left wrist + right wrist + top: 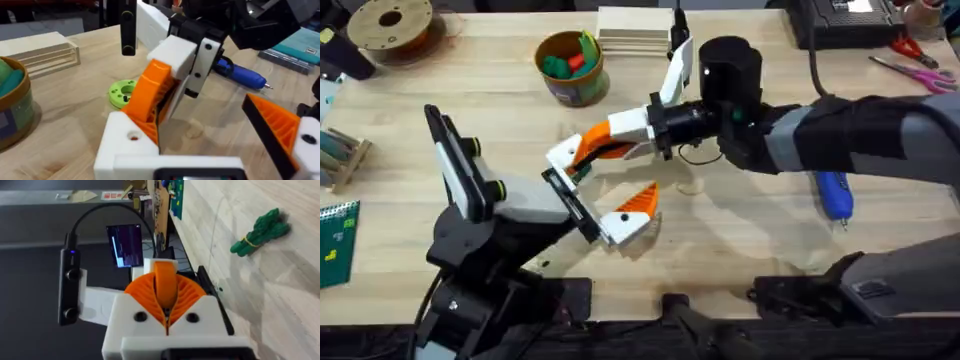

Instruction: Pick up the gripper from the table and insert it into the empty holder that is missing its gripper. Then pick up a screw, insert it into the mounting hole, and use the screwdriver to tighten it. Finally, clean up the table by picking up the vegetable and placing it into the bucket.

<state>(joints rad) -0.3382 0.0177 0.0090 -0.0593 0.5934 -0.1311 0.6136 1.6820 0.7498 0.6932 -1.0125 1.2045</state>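
Orange gripper (165, 289) seen pinched in right end effector (588, 147) at desk (740, 235) centre, pressed against holder (127, 142) of spread left end effector (620, 215); risk judged: misaligned approach → wedge jams/drops.

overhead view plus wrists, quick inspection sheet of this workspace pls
Surface: wooden table, no spills seen.
Job's things: gripper pinched by the right arm, held against the holder; screwdriver lying on the table; vegetable on the table; bucket holding toy vegetables.
Clutter: green ring, scissors, filament spool, slatted wooden block.
Grippers: left gripper open; right gripper shut on the gripper.
Cables: black cable behind the right arm.
Surroundings: lit screen beyond the table edge.
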